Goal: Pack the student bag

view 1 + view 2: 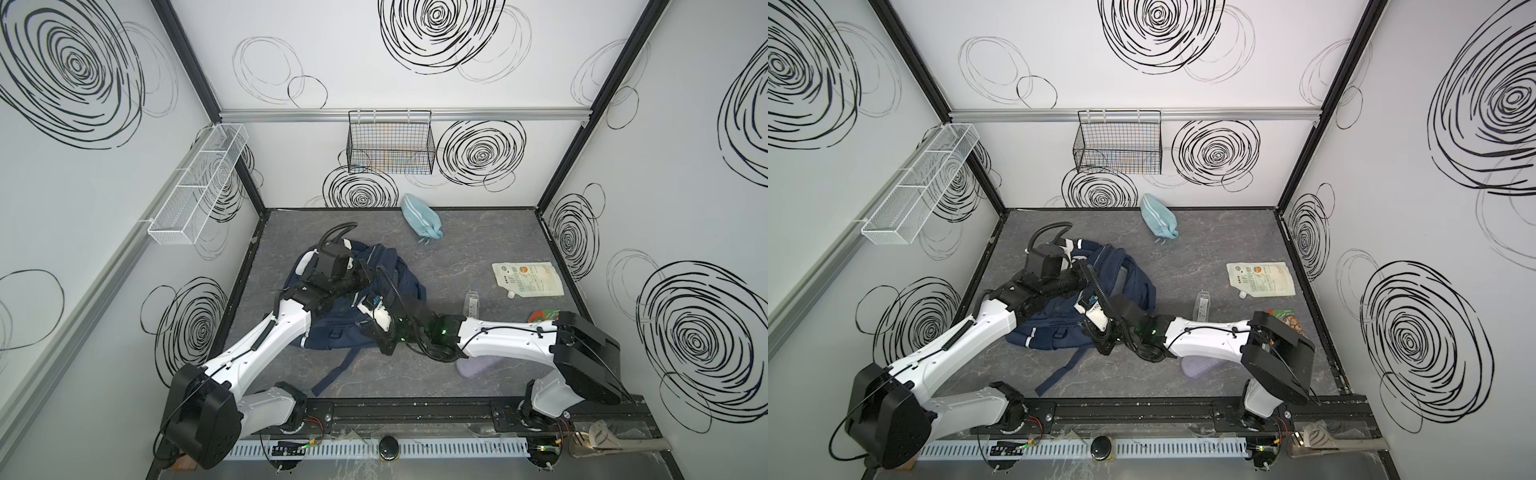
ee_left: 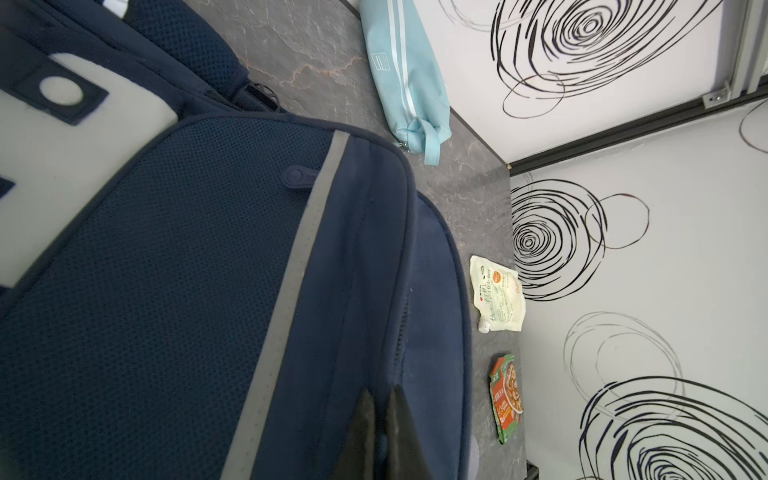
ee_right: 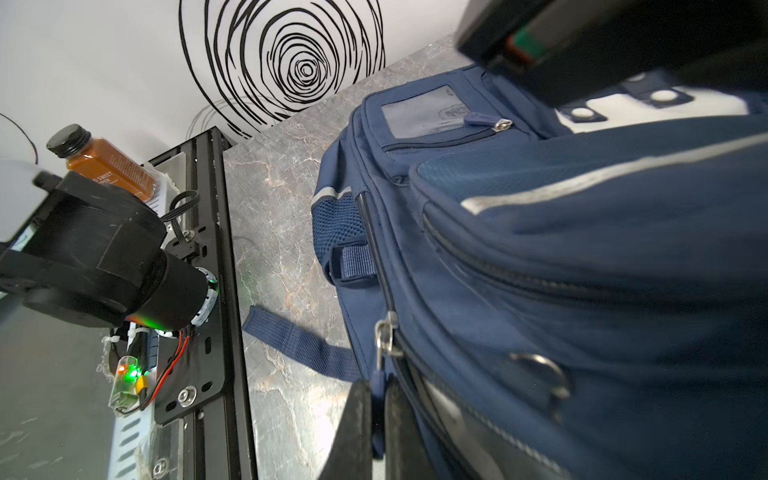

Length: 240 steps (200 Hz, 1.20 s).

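On the grey marbled table (image 1: 457,249), taking twelve o'clock as the back wall in both top views, the student bag (image 1: 403,274) (image 1: 1133,274) lies toward nine o'clock of the table's middle. It is navy and slumped, with its front pockets upward and a loose strap (image 1: 334,372) trailing toward six o'clock. Both arms reach over it, the left from seven o'clock and the right from four o'clock.

The left gripper (image 2: 380,395) has its claw pressed together, tips down on the bag's navy fabric beside a silver stripe. Whether a fold of cloth is caught between the tips I cannot tell. The right gripper (image 3: 376,392) sits at the bag's five o'clock edge, its claw pinching the blue zipper pull (image 3: 376,380) that hangs from a metal slider on a long zip.

Away from the bag, a light blue pouch (image 1: 419,218) lies at twelve o'clock near the back wall. A white spouted sachet (image 1: 528,278) lies flat at two o'clock. A green-and-orange packet (image 1: 542,316) at three o'clock is partly hidden by the right arm. A clear tube (image 1: 471,303) rests between the bag and those two. A lilac item (image 1: 473,368) shows under the right forearm at five o'clock. A black wire basket (image 1: 390,145) hangs on the back wall, and a white mesh tray (image 1: 195,187) hangs on the wall at ten o'clock.
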### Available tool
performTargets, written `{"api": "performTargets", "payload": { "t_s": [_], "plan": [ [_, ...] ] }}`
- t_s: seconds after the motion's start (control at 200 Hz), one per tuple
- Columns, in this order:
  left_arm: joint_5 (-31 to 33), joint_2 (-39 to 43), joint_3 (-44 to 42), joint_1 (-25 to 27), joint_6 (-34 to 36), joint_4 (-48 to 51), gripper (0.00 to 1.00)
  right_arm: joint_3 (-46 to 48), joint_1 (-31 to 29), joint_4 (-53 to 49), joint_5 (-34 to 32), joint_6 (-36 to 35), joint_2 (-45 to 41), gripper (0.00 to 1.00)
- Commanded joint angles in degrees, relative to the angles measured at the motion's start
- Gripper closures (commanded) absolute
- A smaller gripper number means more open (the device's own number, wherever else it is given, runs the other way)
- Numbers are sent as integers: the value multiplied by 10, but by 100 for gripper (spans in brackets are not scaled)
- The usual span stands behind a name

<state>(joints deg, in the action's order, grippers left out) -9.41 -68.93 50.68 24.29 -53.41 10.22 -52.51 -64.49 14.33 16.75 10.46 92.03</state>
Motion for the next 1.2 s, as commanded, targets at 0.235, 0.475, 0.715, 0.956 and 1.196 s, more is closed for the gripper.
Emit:
{"api": "performTargets", "payload": {
  "t_s": [0.235, 0.475, 0.715, 0.956, 1.196],
  "plan": [
    [6, 12, -11, -26, 92, -123, 100, 20, 2, -28, 74, -4, -104, 62],
    [-47, -16, -39, -31, 197, -82, 100, 66, 49, -88, -12, -22, -279, 34],
    [-75, -43, -16, -29, 303, -9, 100, 38, 227, -71, -59, -44, -303, 18],
    [-125, -39, -3, -33, 380, 38, 100, -80, 398, -84, -38, -82, -112, 24],
    [-142, -60, 48, -36, 442, 125, 60, -198, 483, -38, -28, -85, 60, 21]
  ]
}}
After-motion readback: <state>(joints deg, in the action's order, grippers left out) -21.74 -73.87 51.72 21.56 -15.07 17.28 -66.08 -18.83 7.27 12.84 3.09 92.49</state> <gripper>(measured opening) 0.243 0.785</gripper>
